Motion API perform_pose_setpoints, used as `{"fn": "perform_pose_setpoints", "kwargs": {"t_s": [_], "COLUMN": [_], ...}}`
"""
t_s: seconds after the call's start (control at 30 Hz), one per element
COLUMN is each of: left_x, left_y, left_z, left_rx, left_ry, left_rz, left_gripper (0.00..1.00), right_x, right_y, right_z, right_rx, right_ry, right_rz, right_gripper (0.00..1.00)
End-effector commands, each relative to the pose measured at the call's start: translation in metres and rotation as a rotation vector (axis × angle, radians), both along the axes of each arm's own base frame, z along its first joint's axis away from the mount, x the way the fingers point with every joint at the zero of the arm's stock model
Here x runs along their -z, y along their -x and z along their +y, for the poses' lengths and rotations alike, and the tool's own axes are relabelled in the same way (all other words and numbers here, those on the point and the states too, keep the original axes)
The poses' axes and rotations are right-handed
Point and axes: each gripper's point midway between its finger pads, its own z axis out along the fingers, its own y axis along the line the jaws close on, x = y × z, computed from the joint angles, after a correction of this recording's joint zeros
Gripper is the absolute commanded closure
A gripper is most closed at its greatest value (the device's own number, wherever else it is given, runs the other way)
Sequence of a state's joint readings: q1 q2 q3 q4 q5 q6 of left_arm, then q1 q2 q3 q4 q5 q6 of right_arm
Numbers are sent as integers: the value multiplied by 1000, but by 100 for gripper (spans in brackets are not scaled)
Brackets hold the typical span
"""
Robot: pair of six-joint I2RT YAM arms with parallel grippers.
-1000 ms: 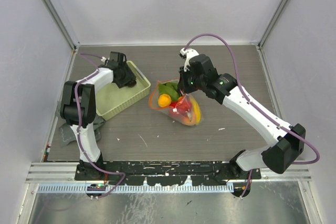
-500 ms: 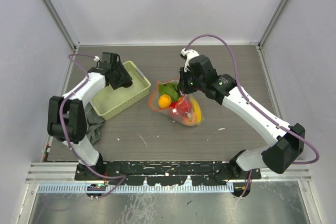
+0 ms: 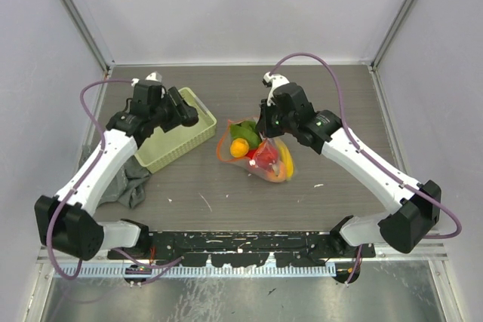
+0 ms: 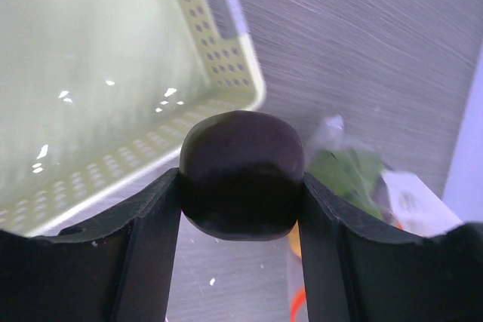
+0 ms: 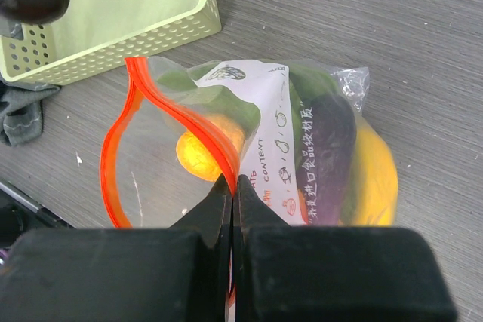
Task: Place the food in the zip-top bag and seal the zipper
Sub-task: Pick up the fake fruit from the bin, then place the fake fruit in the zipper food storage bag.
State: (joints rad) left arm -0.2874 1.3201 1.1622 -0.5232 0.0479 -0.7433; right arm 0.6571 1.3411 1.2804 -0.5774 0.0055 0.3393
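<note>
A dark brown food piece (image 4: 241, 175) is clamped between the fingers of my left gripper (image 4: 241, 180), which hangs over the right rim of the basket, left of the bag. The zip-top bag (image 3: 256, 157) lies mid-table with its mouth open in a loop toward the left. The red-orange zipper (image 5: 119, 148) rims that mouth. My right gripper (image 5: 234, 180) is shut on the zipper's upper edge, holding it lifted. Inside the bag are a green leaf (image 3: 243, 129), an orange piece (image 3: 238, 148), a red piece (image 3: 264, 157), a yellow banana (image 5: 377, 171) and a purple piece (image 5: 332, 141).
The yellow-green mesh basket (image 3: 170, 145) stands at the back left, its inside looking bare in the left wrist view. A grey cloth (image 3: 124, 182) lies crumpled by the basket's near-left corner. Walls close the table at the back and both sides.
My left arm has swung its gripper out of the basket and to the right, carrying the dark brown piece toward the bag. The right gripper and bag have barely moved.
</note>
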Motion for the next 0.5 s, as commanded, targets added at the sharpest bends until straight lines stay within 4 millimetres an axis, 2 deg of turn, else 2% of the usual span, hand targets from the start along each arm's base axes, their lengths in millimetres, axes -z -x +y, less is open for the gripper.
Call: {"fn": "perform_pose_setpoints", "kwargs": {"t_s": [0.0,0.23,0.47], "left_x": [-44,-88,-101], "left_y": [30,67,99], "left_z": [-21,-50,-92], "left_rx": [106,253,402], "left_ry": [27,49,83], "left_rz": [-108,-219,-266], "left_gripper": [50,49,49], "right_x": [-29,-33,-35], "right_y": [-2,1,2], "right_z": [2,3,7], "right_rx": [13,11,-1], "right_ry": [-77,-93,-107], "right_rz": [-69,-72,-71], "right_gripper": [100,100,100]}}
